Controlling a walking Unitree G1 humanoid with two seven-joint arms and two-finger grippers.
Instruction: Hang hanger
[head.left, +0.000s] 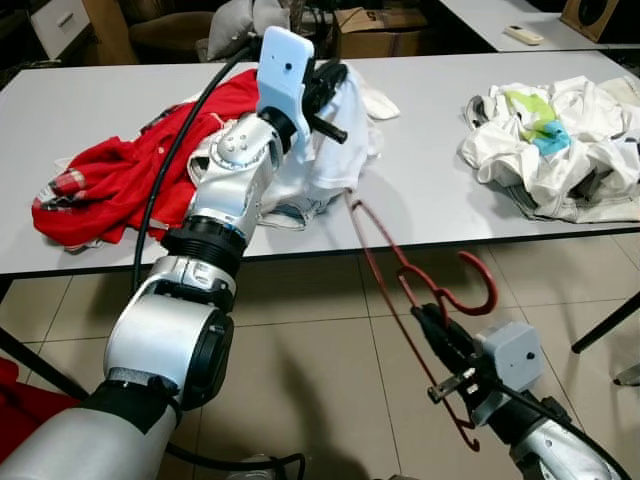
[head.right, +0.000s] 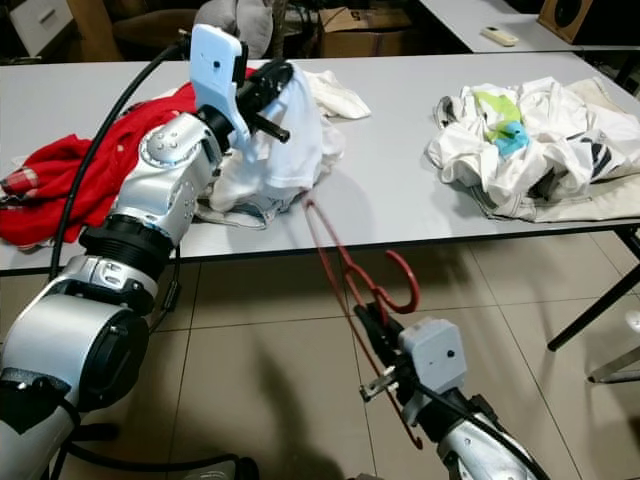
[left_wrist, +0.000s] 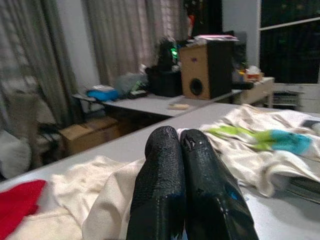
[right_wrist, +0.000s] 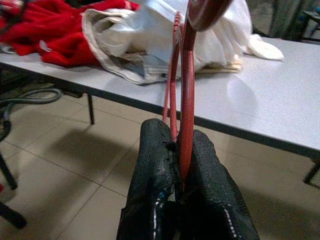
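Note:
My right gripper (head.left: 427, 318) is low in front of the table edge, over the tiled floor, and is shut on a red wire hanger (head.left: 385, 268). The hanger's hook (head.left: 478, 283) curls to the right, and its far end reaches up to the table edge. In the right wrist view the hanger (right_wrist: 187, 75) runs between the closed fingers (right_wrist: 155, 165). My left gripper (head.left: 330, 85) is raised over the table, its fingers (left_wrist: 162, 165) pressed together on a white garment (head.left: 338, 160) that hangs bunched from them.
On the grey table (head.left: 430, 100) a red garment (head.left: 110, 170) lies at the left and a pile of white clothes (head.left: 560, 140) at the right. A table leg (head.left: 605, 320) slants at the right. A cardboard box (head.left: 375, 30) stands behind.

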